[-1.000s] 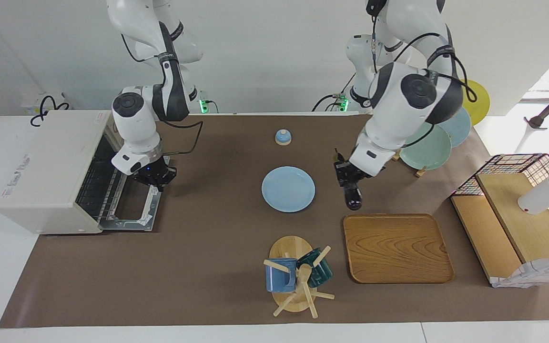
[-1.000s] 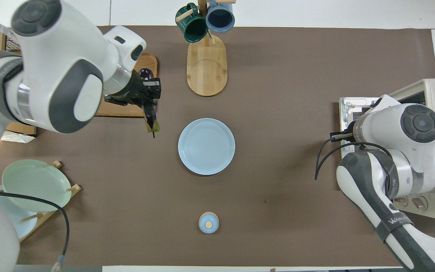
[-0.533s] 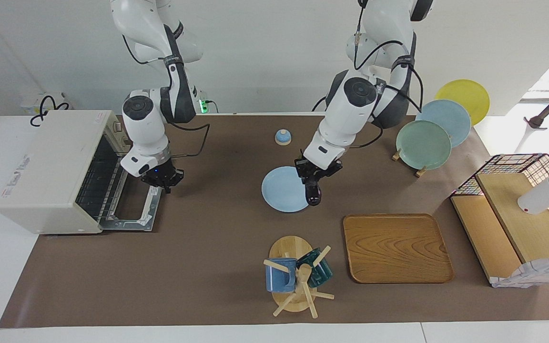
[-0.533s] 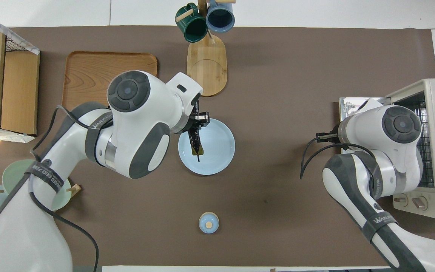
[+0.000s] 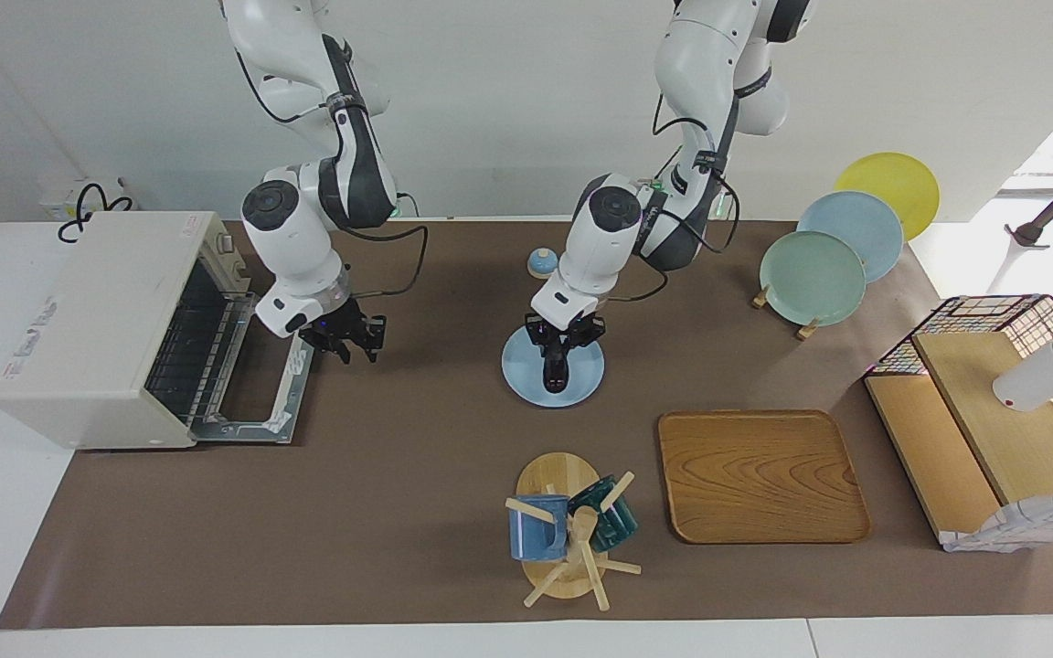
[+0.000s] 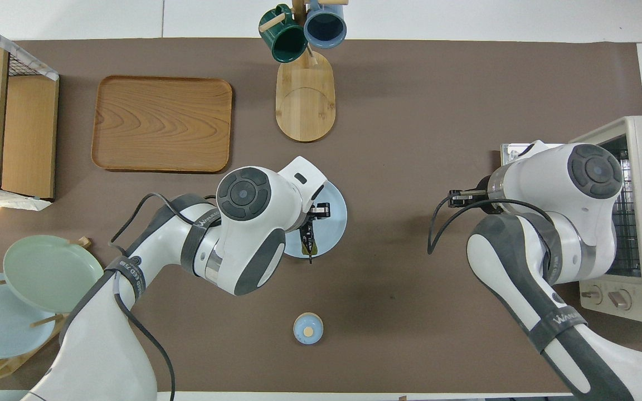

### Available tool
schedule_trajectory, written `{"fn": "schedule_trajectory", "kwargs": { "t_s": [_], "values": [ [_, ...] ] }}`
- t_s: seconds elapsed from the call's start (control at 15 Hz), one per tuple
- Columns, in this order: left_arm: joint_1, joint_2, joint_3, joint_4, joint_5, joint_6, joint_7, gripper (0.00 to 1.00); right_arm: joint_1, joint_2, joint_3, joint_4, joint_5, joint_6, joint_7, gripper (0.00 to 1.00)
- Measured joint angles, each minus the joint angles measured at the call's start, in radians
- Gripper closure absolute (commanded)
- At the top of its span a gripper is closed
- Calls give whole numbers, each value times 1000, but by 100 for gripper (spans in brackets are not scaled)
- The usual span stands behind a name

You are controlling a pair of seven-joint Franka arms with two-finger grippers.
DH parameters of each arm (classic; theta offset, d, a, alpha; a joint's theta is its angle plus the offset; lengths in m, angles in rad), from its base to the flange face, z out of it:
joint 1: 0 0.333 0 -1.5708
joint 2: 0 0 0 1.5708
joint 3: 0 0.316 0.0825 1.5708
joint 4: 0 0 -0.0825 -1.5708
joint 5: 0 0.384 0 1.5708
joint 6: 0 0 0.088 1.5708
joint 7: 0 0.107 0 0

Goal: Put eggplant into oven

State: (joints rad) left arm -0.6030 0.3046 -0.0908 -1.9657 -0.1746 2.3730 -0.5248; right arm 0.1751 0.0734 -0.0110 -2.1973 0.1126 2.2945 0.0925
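**Mia:** Where is the eggplant [image 5: 556, 370]?

**Ben:** It is up in the left gripper [image 5: 556, 345]. The gripper is closed tight on it, around its middle.

**Mia:** And what is under it?

**Ben:** The blue plate [image 5: 522, 384], in the middle of the bench [image 5: 398, 512]. The eggplant hangs right over the plate.

**Mia:** Does it touch the plate?

**Ben:** I cannot tell. Its fat dark end pokes out below the gripper, very low over the plate.

**Mia:** Which way does it point?

**Ben:** Think of the plate as a clock seen from above, with 12 pointing away from the robots. The thin green stem sticks out of the gripper toward 6 o'clock and ends over the plate's rim. The fat end is on the 12 o'clock side of the gripper.

**Mia:** Where is the oven [image 5: 88, 320]?

**Ben:** At 3 o'clock from the plate, at the right arm's end of the bench. Its door [image 5: 252, 411] is folded down flat and you can see the wire rack inside. The eggplant is well apart from it.

**Mia:** And the right gripper [image 5: 344, 338]?

**Ben:** It also hangs at 3 o'clock from the plate, just beside the edge of the oven door. It holds nothing. It is partly open.
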Motion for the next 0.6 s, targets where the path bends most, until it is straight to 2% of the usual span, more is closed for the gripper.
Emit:
{"fn": "schedule_trajectory", "kwargs": {
  "t_s": [0.13,0.2,0.27,0.6],
  "values": [
    [-2,3,1,-4,0,3,1,100,10,0,0,20,0,-13,-20,0],
    [-2,3,3,-4,0,3,2,76,15,0,1,35,0,-30,-22,0],
    [-2,3,4,-4,0,3,2,1,17,0,1,48,0,-43,-22,0],
    [23,-11,16,3,0,-16,13,0,30,1,1,62,0,-54,-26,0]
  ]
}}
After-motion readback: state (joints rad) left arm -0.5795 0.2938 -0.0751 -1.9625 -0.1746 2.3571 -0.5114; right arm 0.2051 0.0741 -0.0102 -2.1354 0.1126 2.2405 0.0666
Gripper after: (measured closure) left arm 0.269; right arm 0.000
